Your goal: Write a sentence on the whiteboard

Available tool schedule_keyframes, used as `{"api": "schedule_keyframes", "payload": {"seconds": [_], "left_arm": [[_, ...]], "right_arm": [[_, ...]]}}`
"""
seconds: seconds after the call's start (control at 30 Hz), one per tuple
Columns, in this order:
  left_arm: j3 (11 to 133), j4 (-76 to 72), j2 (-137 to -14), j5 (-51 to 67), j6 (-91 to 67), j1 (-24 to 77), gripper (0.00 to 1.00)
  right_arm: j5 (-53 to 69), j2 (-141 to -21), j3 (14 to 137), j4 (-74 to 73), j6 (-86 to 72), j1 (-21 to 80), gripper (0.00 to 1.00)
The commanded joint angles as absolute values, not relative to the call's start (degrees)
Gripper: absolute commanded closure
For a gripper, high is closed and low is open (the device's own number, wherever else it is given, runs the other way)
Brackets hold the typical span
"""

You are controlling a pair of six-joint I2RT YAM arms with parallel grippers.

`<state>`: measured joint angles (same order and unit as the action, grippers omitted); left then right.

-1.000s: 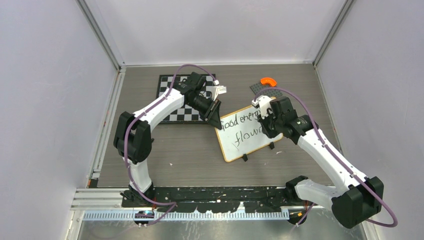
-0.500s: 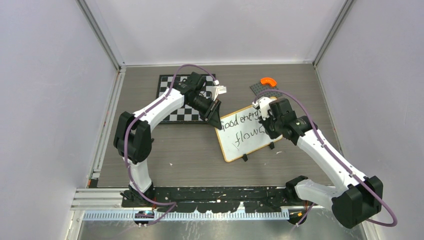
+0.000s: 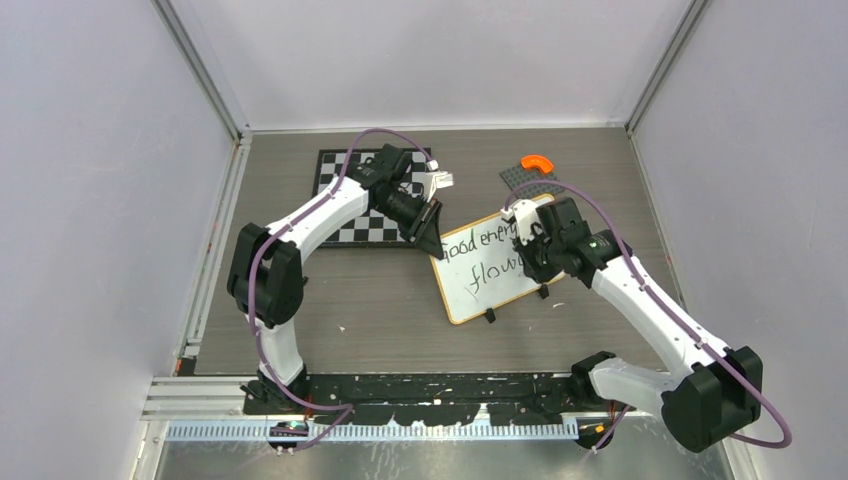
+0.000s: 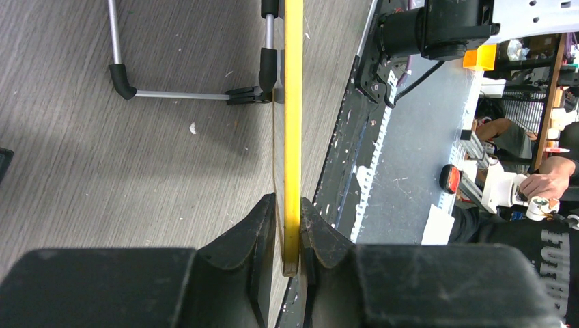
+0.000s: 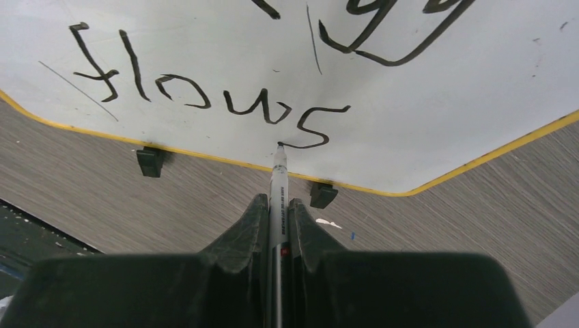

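Black "flows" now looks complete — my right gripper [image 5: 272, 208], clamped on the marker [image 5: 278, 171], has crept along. Left gripper [image 4: 288, 229] clamps the whiteboard [image 4: 293, 102].

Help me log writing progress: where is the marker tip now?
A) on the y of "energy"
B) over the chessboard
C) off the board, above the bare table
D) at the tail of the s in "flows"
D: in the right wrist view the marker, clamped in the right gripper, has its tip at the lower end of the final s of "flows" on the whiteboard.
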<state>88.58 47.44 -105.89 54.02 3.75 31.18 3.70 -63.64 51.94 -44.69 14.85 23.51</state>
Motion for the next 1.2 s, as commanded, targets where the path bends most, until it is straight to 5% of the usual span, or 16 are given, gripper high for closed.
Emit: {"api": "schedule_keyframes", "payload": {"seconds": [0.0,0.43,0.9,1.17], "left_arm": [[89.4,47.4,-106.0,54.8,5.2,31.4,0.81],[89.1,47.1,-105.3,54.9,4.8,31.4,0.81],[89.1,47.2,-105.5,54.6,5.0,31.5,0.81],[92.4,50.0,-102.5,52.5,7.9,31.5,0.52]], "right_arm": [[5.9,-60.0,54.0,-44.5,14.4,23.7,1.00],[-5.8,-61.5,53.6,-43.4,15.2,22.2,1.00],[-4.5,-62.4,53.5,-41.7,15.1,22.2,1.00],[6.6,-58.7,59.0,-49.6,16.5,22.2,1.00]]}}
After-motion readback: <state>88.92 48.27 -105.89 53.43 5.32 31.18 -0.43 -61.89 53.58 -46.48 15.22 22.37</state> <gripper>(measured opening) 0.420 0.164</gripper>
